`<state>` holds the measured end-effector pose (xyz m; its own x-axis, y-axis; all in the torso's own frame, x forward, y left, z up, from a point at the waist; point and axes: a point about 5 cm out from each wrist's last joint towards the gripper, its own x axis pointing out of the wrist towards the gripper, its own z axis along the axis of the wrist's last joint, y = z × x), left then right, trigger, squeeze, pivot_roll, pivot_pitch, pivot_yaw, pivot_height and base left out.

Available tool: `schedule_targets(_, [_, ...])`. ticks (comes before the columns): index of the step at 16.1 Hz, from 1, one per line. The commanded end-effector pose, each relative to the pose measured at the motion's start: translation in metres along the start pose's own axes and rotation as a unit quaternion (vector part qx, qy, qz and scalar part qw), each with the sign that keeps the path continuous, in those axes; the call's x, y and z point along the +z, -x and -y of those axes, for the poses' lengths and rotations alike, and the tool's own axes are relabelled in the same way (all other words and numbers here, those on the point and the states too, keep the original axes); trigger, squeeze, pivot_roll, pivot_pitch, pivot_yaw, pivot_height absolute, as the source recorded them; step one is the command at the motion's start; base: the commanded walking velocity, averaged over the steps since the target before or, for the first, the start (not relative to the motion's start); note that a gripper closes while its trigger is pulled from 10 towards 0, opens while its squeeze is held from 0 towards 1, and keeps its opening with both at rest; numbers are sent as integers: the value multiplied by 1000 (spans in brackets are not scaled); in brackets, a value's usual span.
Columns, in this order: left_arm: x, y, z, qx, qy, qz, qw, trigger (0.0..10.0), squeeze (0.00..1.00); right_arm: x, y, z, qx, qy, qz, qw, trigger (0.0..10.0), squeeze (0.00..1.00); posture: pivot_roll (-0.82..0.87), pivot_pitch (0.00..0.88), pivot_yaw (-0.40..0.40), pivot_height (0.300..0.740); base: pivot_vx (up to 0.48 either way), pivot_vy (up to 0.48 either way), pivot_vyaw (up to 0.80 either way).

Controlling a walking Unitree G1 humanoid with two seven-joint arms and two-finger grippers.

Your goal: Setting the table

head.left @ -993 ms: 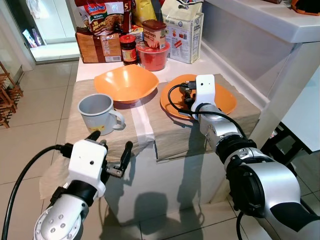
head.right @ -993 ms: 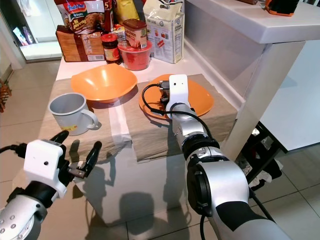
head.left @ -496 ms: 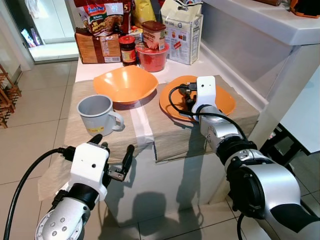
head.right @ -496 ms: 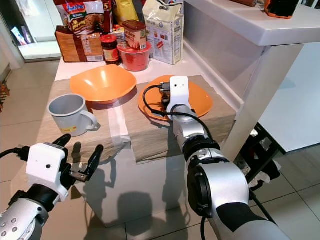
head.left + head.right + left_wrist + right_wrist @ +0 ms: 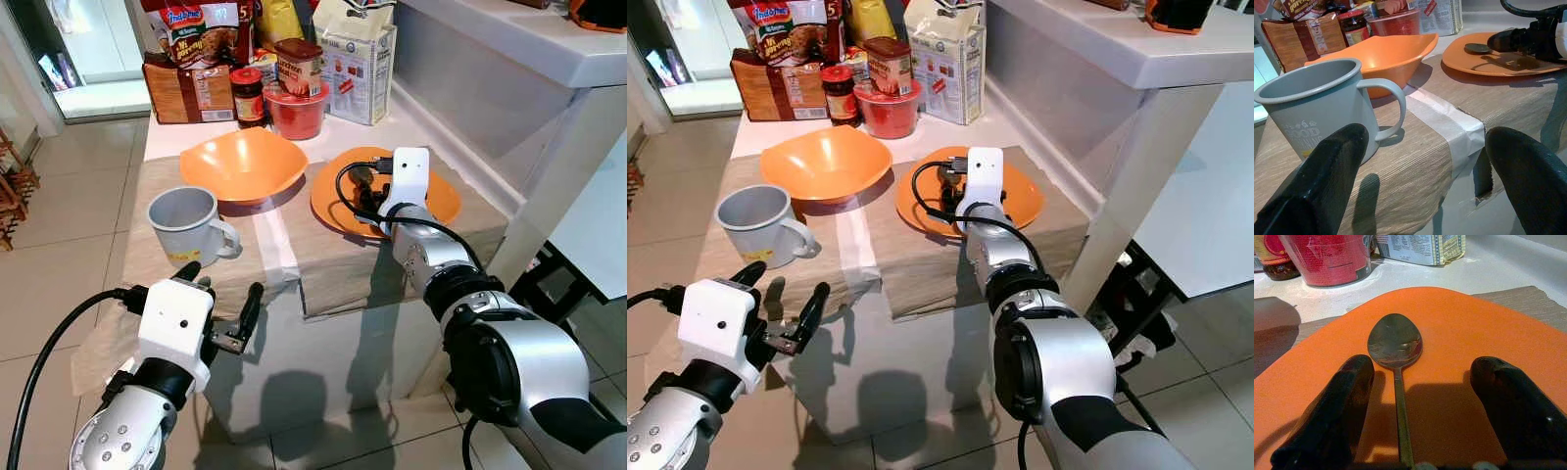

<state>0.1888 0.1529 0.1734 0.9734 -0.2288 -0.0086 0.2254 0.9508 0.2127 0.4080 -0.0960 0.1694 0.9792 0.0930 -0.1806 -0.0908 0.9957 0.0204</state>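
An orange plate [image 5: 436,199] lies on the mat at the table's right, with a metal spoon [image 5: 1395,345] resting on it. My right gripper [image 5: 1422,369] hovers low over the plate, open, its fingers [image 5: 1337,411] on either side of the spoon's handle. Left of the plate is an orange bowl [image 5: 243,164], and a grey mug [image 5: 184,221] stands nearer the front left. My left gripper [image 5: 221,282] is held open in front of the table's edge, just below the mug, holding nothing.
Woven beige mats joined by white tape [image 5: 272,240] cover the small table [image 5: 333,269]. Food packets, a jar [image 5: 249,96], a red tub [image 5: 299,111] and a carton [image 5: 362,69] crowd the back. A white counter [image 5: 549,49] rises on the right; tiled floor lies to the left.
My right wrist has edged slightly to the right over the plate. The left gripper has barely moved and stays open.
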Motion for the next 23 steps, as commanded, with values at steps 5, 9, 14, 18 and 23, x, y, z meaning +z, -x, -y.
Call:
schedule_targets(5, [3, 0, -1, 4, -9, 6, 1000, 10000, 0, -39, 6, 0, -4, 5, -86, 996, 0, 0, 227, 101, 20, 740, 0, 0, 0])
schedule_targets(9, [4, -1, -2, 4, -11, 8, 1000, 10000, 0, -38, 6, -2, 0, -3, -87, 996, 0, 0, 227, 99, 20, 740, 0, 0, 0])
schedule_targets(14, [5, -2, -2, 3, -13, 9, 1000, 10000, 0, -34, 5, -3, 4, -5, -80, 997, 0, 0, 224, 100, 20, 740, 0, 0, 0])
schedule_targets(18, [4, -4, -3, 4, -13, 9, 1000, 10000, 0, -31, 4, -2, 3, 3, -71, 997, 0, 0, 221, 99, 20, 740, 0, 0, 0])
schedule_targets(23, [4, -7, -3, 3, -12, 12, 1000, 10000, 0, -19, 2, -1, -1, 14, -42, 999, 0, 0, 211, 96, 22, 740, 0, 0, 0])
